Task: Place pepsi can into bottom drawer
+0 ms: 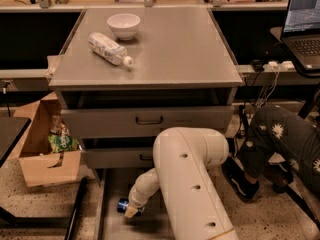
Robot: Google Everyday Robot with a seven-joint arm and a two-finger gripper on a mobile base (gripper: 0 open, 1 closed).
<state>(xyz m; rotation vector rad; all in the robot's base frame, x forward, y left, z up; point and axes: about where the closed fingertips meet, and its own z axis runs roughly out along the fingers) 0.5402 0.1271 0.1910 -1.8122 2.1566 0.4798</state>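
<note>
The pepsi can (123,205), small and blue, lies on its side inside the pulled-out bottom drawer (111,190), a shallow grey tray at the foot of the cabinet. My gripper (132,210) reaches down into that drawer at the end of my white arm and sits right on the can. The arm hides most of the right side of the drawer.
Two upper drawers with black handles (149,120) are above. On the cabinet top lie a clear plastic bottle (109,48) and a white bowl (123,25). A cardboard box (44,149) stands at the left. A seated person's leg (280,144) is at the right.
</note>
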